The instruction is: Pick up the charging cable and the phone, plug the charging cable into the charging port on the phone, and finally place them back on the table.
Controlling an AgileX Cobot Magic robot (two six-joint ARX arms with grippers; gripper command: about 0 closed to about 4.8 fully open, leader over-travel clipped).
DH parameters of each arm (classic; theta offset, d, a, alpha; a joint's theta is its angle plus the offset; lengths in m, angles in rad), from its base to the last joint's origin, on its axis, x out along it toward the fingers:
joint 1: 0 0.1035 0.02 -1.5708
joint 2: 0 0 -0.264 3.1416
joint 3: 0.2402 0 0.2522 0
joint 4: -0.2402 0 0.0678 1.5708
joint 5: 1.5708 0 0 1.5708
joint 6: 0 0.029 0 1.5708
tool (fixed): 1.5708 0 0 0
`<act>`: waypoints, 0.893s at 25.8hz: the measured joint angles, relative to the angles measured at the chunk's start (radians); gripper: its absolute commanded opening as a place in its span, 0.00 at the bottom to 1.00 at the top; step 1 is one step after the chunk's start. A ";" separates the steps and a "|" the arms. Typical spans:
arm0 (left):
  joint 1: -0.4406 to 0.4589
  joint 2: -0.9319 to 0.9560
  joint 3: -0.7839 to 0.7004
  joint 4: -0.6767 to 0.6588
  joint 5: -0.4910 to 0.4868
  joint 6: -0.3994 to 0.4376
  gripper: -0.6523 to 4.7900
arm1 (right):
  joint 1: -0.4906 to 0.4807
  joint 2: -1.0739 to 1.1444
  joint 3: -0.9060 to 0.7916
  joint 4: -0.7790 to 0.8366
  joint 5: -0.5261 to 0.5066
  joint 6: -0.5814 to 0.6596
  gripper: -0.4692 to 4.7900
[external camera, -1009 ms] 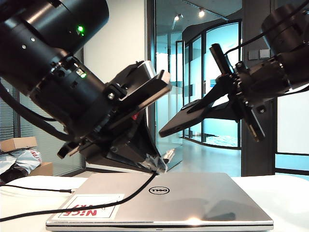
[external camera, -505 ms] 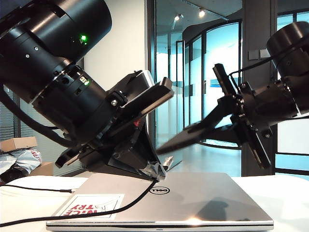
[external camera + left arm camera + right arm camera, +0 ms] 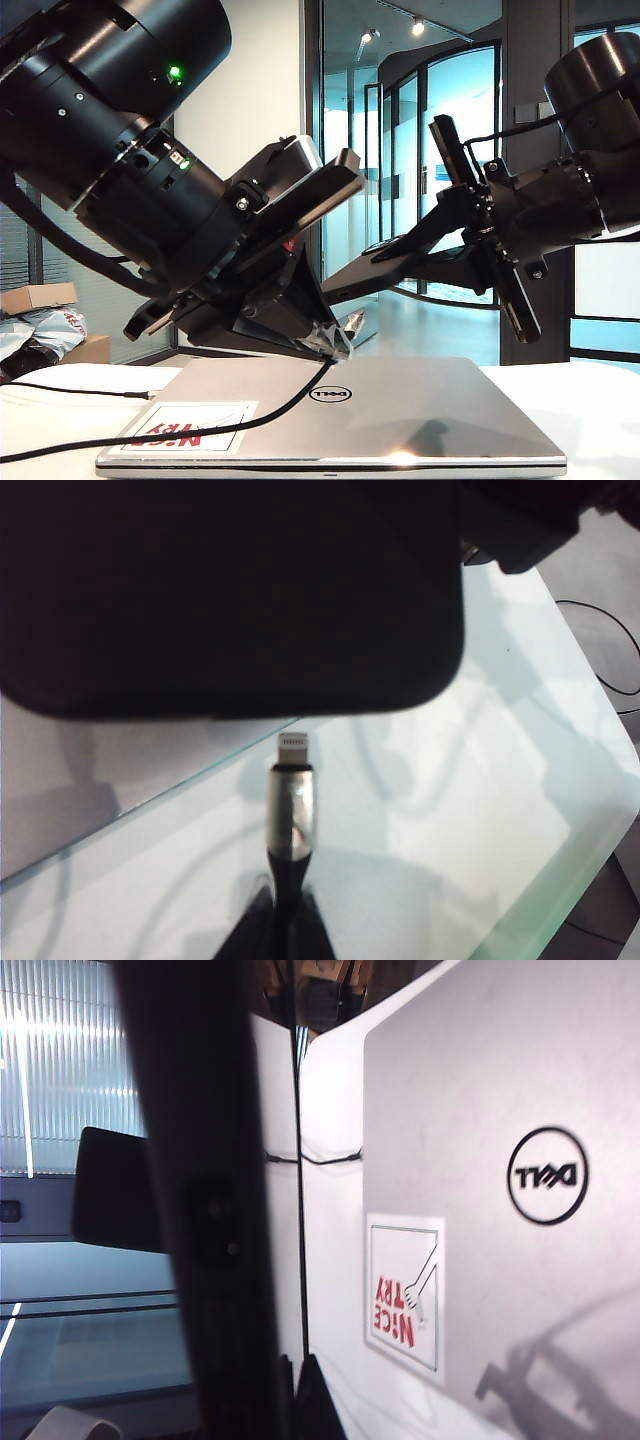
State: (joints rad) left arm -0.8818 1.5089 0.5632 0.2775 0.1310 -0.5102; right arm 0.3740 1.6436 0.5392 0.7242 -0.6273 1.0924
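My left gripper (image 3: 335, 345) is shut on the charging cable (image 3: 230, 425), just above the laptop lid. In the left wrist view my gripper (image 3: 285, 935) holds the cord behind the silvery plug (image 3: 291, 805). The plug's tip points at the edge of the phone (image 3: 230, 590), a small gap short of it. My right gripper (image 3: 425, 250) is shut on the phone (image 3: 375, 272), a black slab held in the air and slanting down towards the plug (image 3: 352, 325). The right wrist view shows the phone (image 3: 200, 1200) edge-on, with my gripper (image 3: 295, 1400) closed on it. The white table (image 3: 600, 400) lies below.
A silver Dell laptop (image 3: 400, 410) with a red-lettered sticker (image 3: 190, 428) lies shut under both grippers; it also shows as the laptop (image 3: 500, 1080) in the right wrist view. A second thin black cord (image 3: 70, 389) with a dark plug lies on the table at the left.
My right gripper has tilted and the phone now lies flatter, its lower end closer to the plug. The left gripper and cable have stayed almost still.
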 measured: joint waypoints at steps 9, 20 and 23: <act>0.000 0.000 0.000 0.000 0.000 0.001 0.11 | -0.005 0.000 0.000 0.018 0.054 -0.016 0.08; 0.000 0.000 0.000 0.078 0.000 0.024 0.11 | -0.016 0.000 0.000 0.019 0.050 -0.017 0.08; 0.008 0.000 0.000 0.078 0.000 0.024 0.11 | -0.053 0.000 0.000 0.019 0.023 -0.017 0.08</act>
State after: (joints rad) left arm -0.8734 1.5089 0.5632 0.3553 0.1314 -0.4866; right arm 0.3206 1.6432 0.5396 0.7429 -0.6041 1.0756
